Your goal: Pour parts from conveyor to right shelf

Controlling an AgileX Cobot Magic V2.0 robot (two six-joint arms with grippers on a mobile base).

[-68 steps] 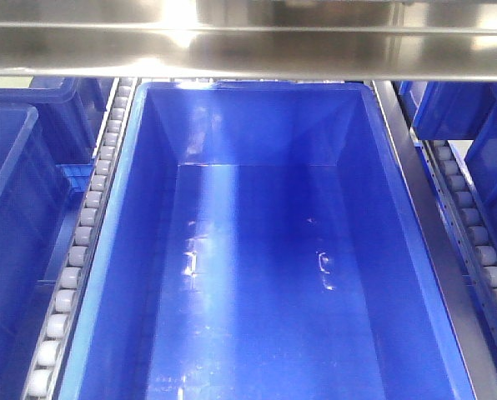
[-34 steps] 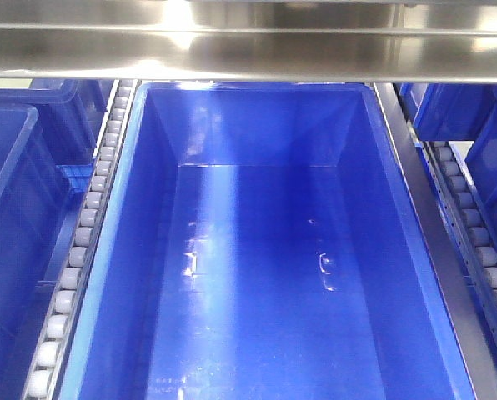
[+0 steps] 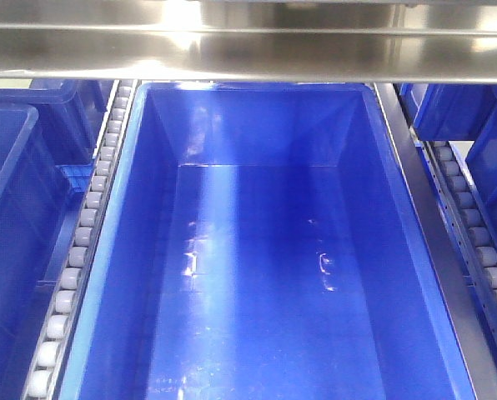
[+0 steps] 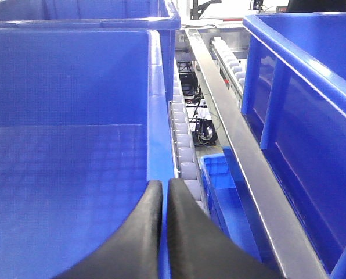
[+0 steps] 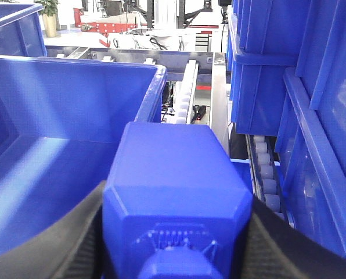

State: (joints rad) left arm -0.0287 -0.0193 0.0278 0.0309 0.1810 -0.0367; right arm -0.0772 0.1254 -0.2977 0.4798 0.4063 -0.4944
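Note:
In the right wrist view my right gripper (image 5: 176, 200) is shut on a bright-blue part (image 5: 173, 168), which fills the space between the black fingers (image 5: 83, 238). The part hangs over the right-hand side of a large, deep blue bin (image 5: 74, 99). In the front view this bin (image 3: 257, 125) sits in the middle and nothing shows on its floor. My left gripper (image 4: 164, 189) is shut with nothing between its fingers and hovers over the rim of a blue bin (image 4: 155, 116). The conveyor is out of view.
Lanes of pale rollers (image 3: 73, 258) run along both sides of the middle bin. More blue bins (image 3: 15, 192) stand left and right (image 3: 490, 158). A steel crossbar (image 3: 248, 50) spans overhead. Stacked blue bins (image 5: 266, 64) rise close on the right of the right gripper.

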